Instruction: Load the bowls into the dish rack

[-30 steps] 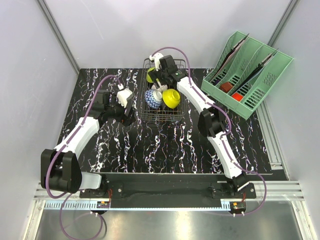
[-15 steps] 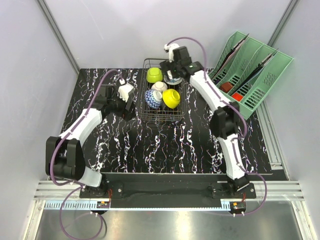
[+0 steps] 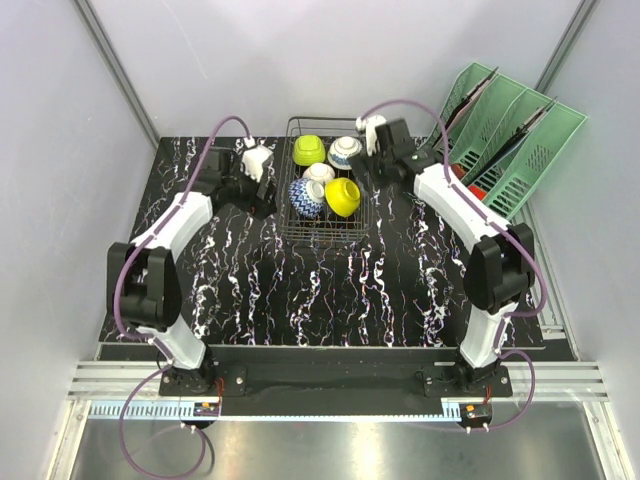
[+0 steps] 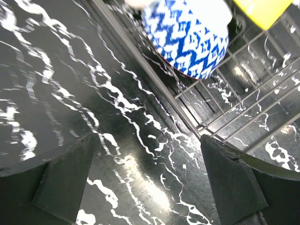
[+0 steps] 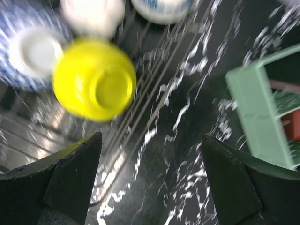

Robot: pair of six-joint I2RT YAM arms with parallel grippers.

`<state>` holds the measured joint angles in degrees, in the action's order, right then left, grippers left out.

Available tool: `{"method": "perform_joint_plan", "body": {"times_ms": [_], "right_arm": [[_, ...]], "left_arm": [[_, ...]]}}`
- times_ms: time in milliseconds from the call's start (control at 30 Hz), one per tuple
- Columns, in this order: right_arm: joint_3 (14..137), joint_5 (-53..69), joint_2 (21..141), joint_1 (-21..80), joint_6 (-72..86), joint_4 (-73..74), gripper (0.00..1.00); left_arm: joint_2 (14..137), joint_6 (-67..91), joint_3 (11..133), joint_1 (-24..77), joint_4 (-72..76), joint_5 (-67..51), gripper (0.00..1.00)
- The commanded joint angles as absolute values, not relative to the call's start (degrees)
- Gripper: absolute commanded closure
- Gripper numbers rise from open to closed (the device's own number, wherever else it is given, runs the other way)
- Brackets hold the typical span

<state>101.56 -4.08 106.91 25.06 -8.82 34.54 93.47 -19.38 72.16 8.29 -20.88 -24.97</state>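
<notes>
Sitting in the dark wire-grid dish rack [image 3: 322, 232], at the back of the black white-veined surface [image 3: 300, 290], are five small round bowls: a lime-green bowl [image 3: 308, 150], a white bowl with blue pattern [image 3: 345, 151], a plain white bowl [image 3: 319, 172], a blue zigzag-patterned bowl [image 4: 187, 37] and a yellow bowl [image 5: 93, 79]. The left hand [image 4: 150, 187] hangs just outside the rack's left wall, fingers wide apart and empty. The right hand [image 5: 152, 187], likewise spread and empty, hangs between the rack's right side and the mint-green plastic slotted organiser [image 3: 500, 150].
</notes>
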Motion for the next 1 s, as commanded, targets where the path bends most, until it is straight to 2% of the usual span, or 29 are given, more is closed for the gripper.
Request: {"method": "perform_joint_plan", "body": {"times_ms": [0,433,967], "right_arm": [[93.35,-5.27,103.11,24.7,-10.1,31.47,0.07],[83.85,-3.87,102.48,24.7,-12.39,29.97,0.08],[73.83,-0.26,95.19,24.87,-13.62,31.29,0.11]], "left_arm": [[97.29,-18.81,74.62,10.72,-20.48,-23.38,0.01],[99.85,-19.86,73.57,13.8,-19.6,-20.83,0.01],[91.58,-22.5,64.96,17.31,-24.43,-22.68,0.01]]}}
